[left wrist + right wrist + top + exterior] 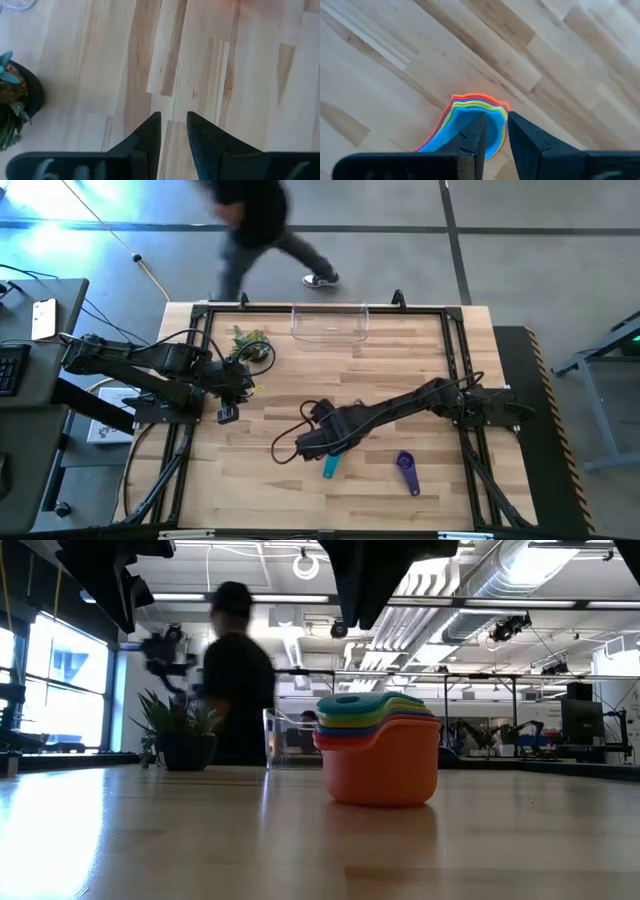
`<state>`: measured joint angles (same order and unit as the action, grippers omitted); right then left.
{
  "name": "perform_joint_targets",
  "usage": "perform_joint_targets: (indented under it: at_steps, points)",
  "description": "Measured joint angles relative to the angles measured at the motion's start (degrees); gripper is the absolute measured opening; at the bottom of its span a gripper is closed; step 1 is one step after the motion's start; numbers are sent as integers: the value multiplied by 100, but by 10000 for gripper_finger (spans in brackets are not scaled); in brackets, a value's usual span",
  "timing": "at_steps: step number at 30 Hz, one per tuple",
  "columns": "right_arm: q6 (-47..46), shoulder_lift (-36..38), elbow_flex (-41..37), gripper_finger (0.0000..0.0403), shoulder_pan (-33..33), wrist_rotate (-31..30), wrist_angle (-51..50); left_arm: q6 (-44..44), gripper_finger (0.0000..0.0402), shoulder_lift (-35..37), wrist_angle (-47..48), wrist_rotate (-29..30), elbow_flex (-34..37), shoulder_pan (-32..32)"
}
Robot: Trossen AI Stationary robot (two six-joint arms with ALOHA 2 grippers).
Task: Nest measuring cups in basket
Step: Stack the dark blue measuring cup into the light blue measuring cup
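right jaws (493, 131) nearly closed over nested measuring cups (470, 127).

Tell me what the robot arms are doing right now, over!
Right gripper above the nested cup stack, fingers slightly apart, empty. Left gripper parked near the potted plant. Purple cup loose; basket empty.

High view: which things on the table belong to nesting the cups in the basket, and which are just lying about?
Belong to the job:
- nested stack of cups, under the right gripper
- purple cup, alone on the table
- clear basket, at the far edge

Just lying about:
- potted plant, by the waiting left gripper
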<state>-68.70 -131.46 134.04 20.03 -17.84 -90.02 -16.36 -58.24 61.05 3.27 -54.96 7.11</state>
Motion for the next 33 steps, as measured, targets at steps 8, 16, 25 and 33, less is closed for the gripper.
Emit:
perform_joint_targets:
  at_steps: [8,16,25,33]
  points:
    - [432,685,-1002,73,-15,-289,5,-315,85,2,86,0,0,-2]
    - [-393,2104,-2997,73,115,-116,83,-636,85,1,91,10,0,-2]
    - [-1512,3615,-4930,73,580,-10,770,-951,85,2,95,202,0,-2]
    - [-2562,4576,-6374,73,1143,7,1780,-1005,85,1,93,214,0,-2]
